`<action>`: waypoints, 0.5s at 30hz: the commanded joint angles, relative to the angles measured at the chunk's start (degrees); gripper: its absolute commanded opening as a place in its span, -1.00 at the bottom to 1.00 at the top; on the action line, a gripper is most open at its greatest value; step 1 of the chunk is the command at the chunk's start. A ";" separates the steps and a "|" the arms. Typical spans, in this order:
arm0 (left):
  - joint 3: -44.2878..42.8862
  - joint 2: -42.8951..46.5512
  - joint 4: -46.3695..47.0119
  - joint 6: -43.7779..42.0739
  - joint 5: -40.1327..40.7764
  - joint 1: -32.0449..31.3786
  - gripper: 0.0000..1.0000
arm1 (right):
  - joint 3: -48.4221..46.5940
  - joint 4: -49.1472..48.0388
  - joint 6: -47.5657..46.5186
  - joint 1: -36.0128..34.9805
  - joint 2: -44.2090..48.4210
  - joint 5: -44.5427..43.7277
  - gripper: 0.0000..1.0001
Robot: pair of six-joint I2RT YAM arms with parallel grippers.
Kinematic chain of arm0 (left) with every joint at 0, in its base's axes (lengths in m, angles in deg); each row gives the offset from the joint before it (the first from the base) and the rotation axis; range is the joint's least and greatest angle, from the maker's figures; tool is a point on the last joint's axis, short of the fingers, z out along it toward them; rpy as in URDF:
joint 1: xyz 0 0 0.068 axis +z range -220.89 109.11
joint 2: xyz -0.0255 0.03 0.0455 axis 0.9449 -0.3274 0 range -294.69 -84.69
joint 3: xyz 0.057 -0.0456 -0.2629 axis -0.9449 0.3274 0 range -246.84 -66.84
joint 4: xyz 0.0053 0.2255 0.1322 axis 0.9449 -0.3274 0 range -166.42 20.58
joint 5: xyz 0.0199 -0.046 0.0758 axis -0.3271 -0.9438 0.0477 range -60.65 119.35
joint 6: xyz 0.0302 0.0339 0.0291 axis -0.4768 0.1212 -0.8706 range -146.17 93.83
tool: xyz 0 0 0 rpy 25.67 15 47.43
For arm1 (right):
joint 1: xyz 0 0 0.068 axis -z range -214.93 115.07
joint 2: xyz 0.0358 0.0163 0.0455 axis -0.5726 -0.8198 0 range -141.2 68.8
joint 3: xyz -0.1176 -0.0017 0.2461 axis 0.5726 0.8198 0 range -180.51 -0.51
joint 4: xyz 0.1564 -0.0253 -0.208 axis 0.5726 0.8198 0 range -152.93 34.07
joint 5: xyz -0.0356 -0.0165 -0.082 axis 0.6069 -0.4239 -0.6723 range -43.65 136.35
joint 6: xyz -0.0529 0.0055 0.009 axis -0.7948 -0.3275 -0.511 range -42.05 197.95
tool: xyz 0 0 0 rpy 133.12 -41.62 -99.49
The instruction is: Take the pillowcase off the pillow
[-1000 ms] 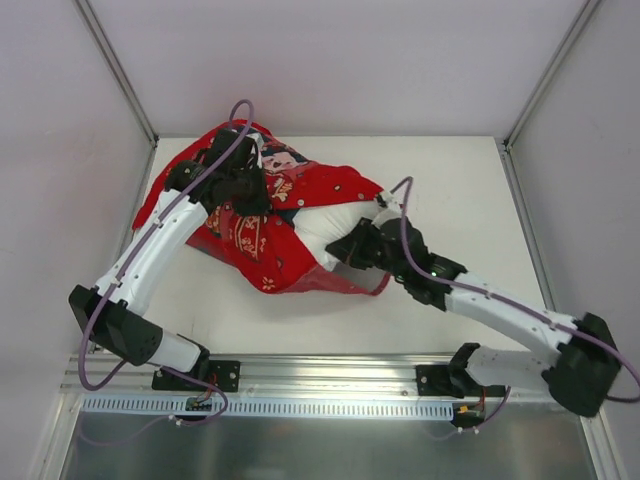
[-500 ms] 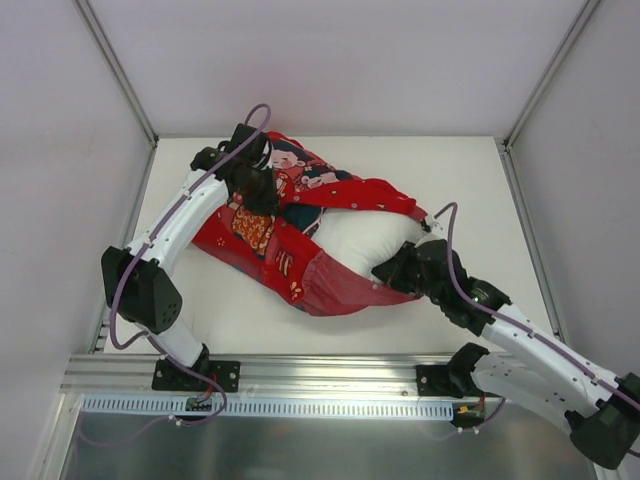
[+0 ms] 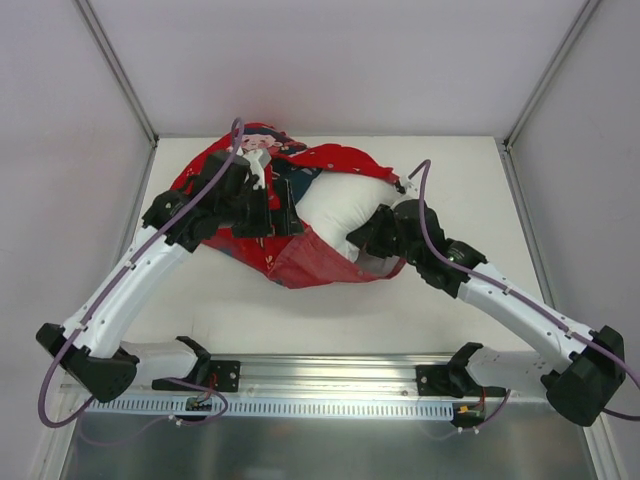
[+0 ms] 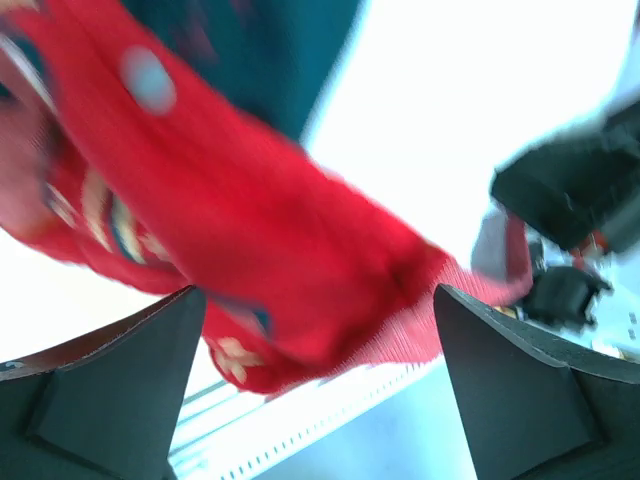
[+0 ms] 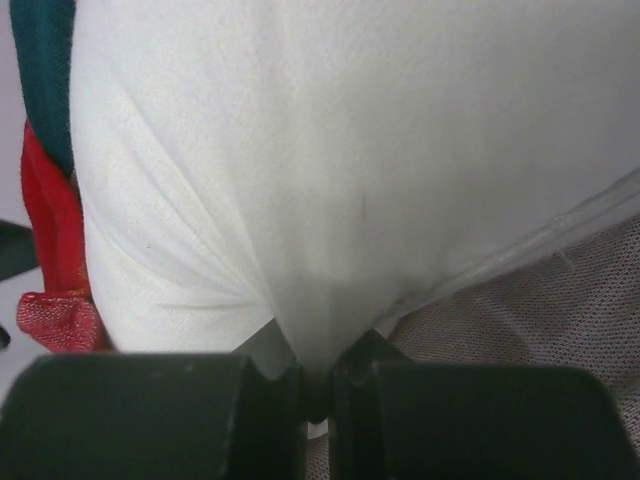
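Observation:
The red printed pillowcase [image 3: 300, 262] lies bunched at the table's back left, still wrapped round the left part of the white pillow [image 3: 335, 205]. My left gripper [image 3: 287, 214] hovers over the cover where it meets the pillow. Its fingers [image 4: 105, 395] stand wide open with nothing between them, and the blurred red pillowcase [image 4: 260, 250] hangs just beyond the left gripper [image 4: 315, 400]. My right gripper [image 3: 368, 238] is at the pillow's near right corner. In the right wrist view the right gripper [image 5: 318, 385] is shut on a pinched fold of the pillow [image 5: 330, 180].
A sheer mesh-like part of the cover [image 5: 530, 350] lies under the pillow by the right gripper. Bare white tabletop [image 3: 470, 200] extends to the right. Side walls enclose the table, and a metal rail [image 3: 320, 385] runs along the near edge.
My left gripper has opened and let go of the pillowcase, moving nearer and right. The right gripper, still shut on the pillow, shifted back and right. The cover has slumped lower.

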 commanded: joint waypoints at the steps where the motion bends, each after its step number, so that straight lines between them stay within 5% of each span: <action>1: 4.15 1.03 -0.76 4.10 0.46 -3.58 0.98 | -4.88 -8.59 0.36 -0.02 -0.13 0.83 -0.99; 8: 9.95 -0.71 -0.14 9.54 3.54 -9.56 0.97 | -6.38 -8.41 0.45 -0.11 -0.48 0.48 -0.99; 9: 10.91 -1.16 1.08 9.99 4.50 -9.82 0.88 | -6.55 -8.41 0.45 -0.11 -0.57 0.39 -0.99; 10: 12.66 -1.42 1.70 10.43 4.77 -10.09 0.44 | -6.82 -8.41 0.37 -0.11 -0.65 0.04 -0.99; 13: 16.44 -1.16 3.02 11.48 5.83 -11.32 -0.08 | -8.75 -8.06 0.19 1.12 -1.36 -0.58 -0.99; 15: 18.99 1.20 3.72 11.84 5.48 -12.20 -0.10 | -10.85 -7.89 0.45 2.52 -2.14 -0.66 -0.99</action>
